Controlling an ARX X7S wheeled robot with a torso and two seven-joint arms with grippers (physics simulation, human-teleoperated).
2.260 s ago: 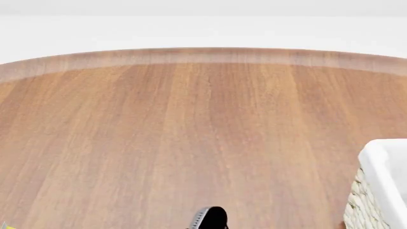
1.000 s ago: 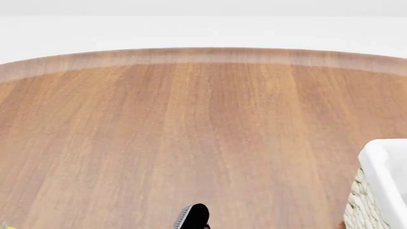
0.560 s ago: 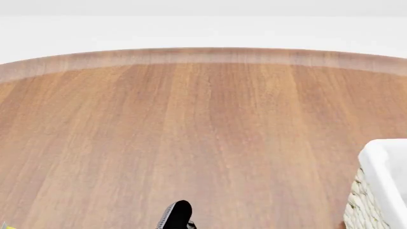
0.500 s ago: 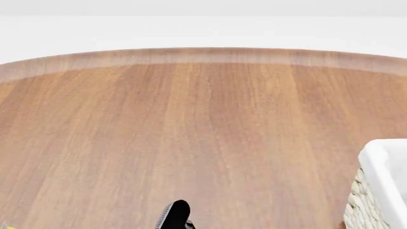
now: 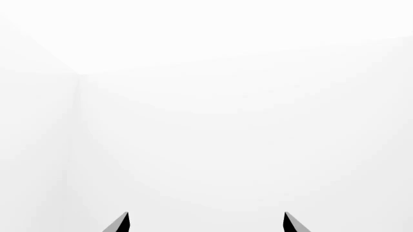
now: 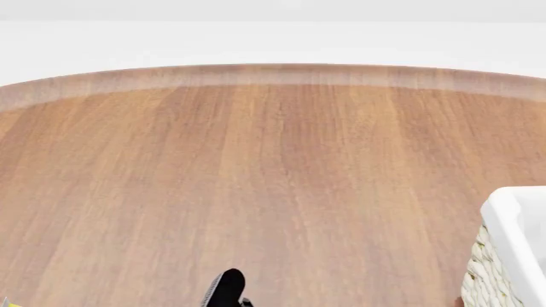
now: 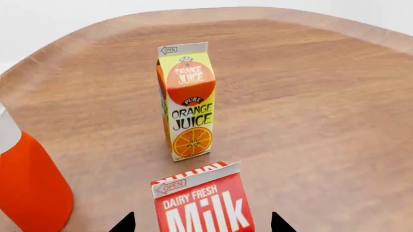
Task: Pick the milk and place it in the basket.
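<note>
From my right wrist camera, the milk (image 7: 203,202) stands upright on the wooden bench (image 7: 310,96), its red top with "Dairy Fresh Milk" lettering sitting between the two dark tips of my right end effector (image 7: 203,224) — the tips are spread wider than the carton and neither touches it, so that end effector is released. Just beyond the milk stands the orange juice carton (image 7: 187,101), upright, apart from it. Off to one side is an orange container with a white upper part (image 7: 29,188), cut off by the frame edge. My left end effector (image 5: 205,223) shows only two dark tips set wide apart against a blank white room, with nothing between them — released as well. From the head camera, the bench spreads out broad and brown, a corner of the basket (image 6: 512,249) shows at the right edge with its white cloth over woven wicker, and a dark arm part (image 6: 224,291) pokes in at the bottom edge. The milk is not visible in that view.
</note>
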